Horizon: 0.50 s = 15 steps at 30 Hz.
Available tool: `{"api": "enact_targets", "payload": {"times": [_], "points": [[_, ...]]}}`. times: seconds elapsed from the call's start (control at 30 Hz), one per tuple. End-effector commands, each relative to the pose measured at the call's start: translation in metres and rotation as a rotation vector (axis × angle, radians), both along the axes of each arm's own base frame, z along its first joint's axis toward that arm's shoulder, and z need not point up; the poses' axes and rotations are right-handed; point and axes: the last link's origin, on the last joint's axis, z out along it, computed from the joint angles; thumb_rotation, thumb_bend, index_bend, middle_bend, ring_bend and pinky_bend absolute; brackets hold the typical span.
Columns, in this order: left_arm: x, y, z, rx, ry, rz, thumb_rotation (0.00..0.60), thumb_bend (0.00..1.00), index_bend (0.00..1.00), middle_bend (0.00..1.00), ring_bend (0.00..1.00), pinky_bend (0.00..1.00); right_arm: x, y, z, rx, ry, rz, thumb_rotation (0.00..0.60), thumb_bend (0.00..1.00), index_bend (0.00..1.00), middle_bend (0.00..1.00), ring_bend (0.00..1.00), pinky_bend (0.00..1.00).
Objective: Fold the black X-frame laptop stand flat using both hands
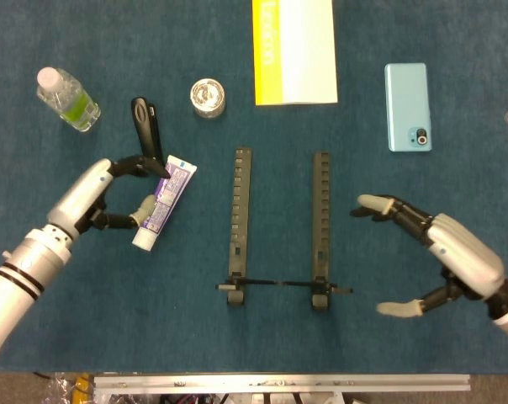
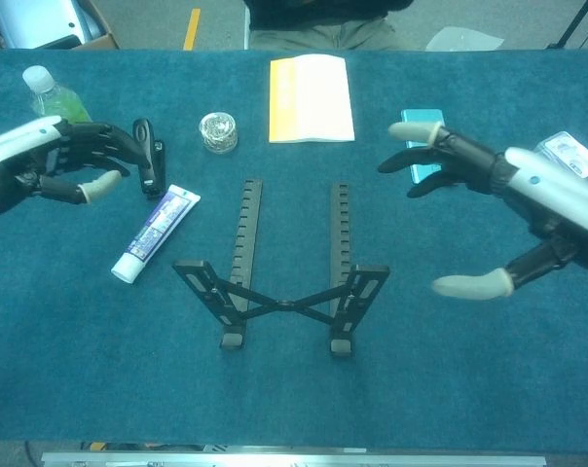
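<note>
The black X-frame laptop stand (image 1: 279, 231) (image 2: 289, 272) stands spread in the middle of the blue table, its two notched rails parallel and its crossed legs raised at the near end. My left hand (image 1: 111, 195) (image 2: 55, 165) hovers well to the stand's left, above the toothpaste tube, fingers apart and holding nothing. My right hand (image 1: 431, 257) (image 2: 489, 209) hangs to the stand's right, fingers spread wide with the thumb far from the others, touching nothing.
A toothpaste tube (image 1: 163, 202), a black stapler (image 1: 146, 130), a metal tin (image 1: 209, 97) and a water bottle (image 1: 67, 99) lie at the left. A yellow-and-white booklet (image 1: 293, 50) sits at the back. A light blue phone (image 1: 407, 106) lies at the right.
</note>
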Motion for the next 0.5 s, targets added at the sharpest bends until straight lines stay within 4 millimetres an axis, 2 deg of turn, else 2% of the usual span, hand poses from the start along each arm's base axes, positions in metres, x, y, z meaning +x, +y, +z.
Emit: {"api": "enact_targets", "payload": {"times": [0.03, 0.5], "points": [[-0.005, -0.001, 0.003, 0.044, 0.027, -0.014, 0.6, 0.47, 0.34, 0.31, 0.19, 0.21, 0.017, 0.004, -0.015, -0.013, 0.014, 0.016, 0.454, 0.0, 0.04, 0.18, 0.09, 0.22], [-0.013, -0.006, 0.005, 0.053, 0.047, -0.009, 0.6, 0.47, 0.33, 0.3, 0.17, 0.19, 0.026, 0.007, -0.038, -0.005, 0.096, 0.052, 0.461, 0.0, 0.03, 0.18, 0.09, 0.22]]}}
